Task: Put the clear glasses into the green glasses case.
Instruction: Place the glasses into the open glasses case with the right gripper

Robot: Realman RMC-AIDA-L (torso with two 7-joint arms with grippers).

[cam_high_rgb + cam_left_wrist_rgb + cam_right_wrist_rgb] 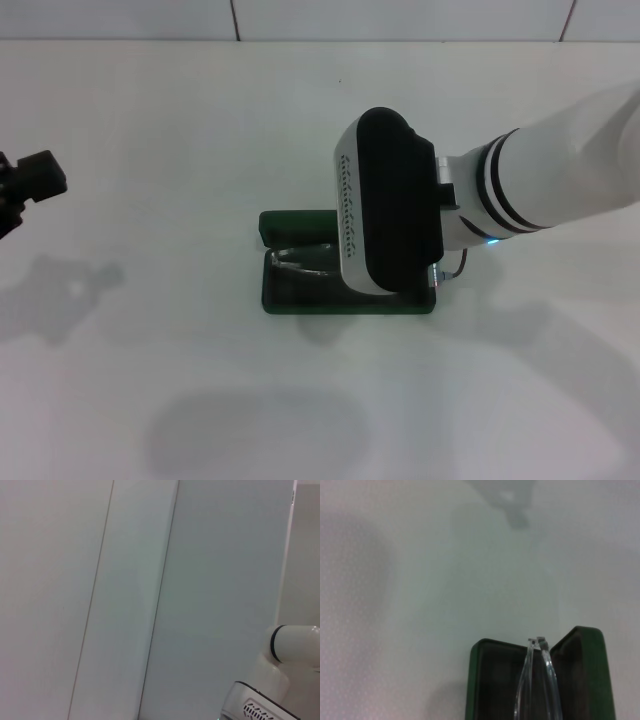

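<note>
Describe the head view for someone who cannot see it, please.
The right arm's gripper hangs over the open green glasses case on a white table, with the clear glasses partly visible inside. The left gripper sits far left.

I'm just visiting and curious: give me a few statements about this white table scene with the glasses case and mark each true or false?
1. The dark green hinged glasses case lies open. True.
2. The transparent plastic glasses lie on the bare table, far from the case. False: their arms are over the case's dark lining.
3. The right gripper is above the case. True.
4. The left gripper is over the case too. False: it sits at the table's far left edge.
</note>
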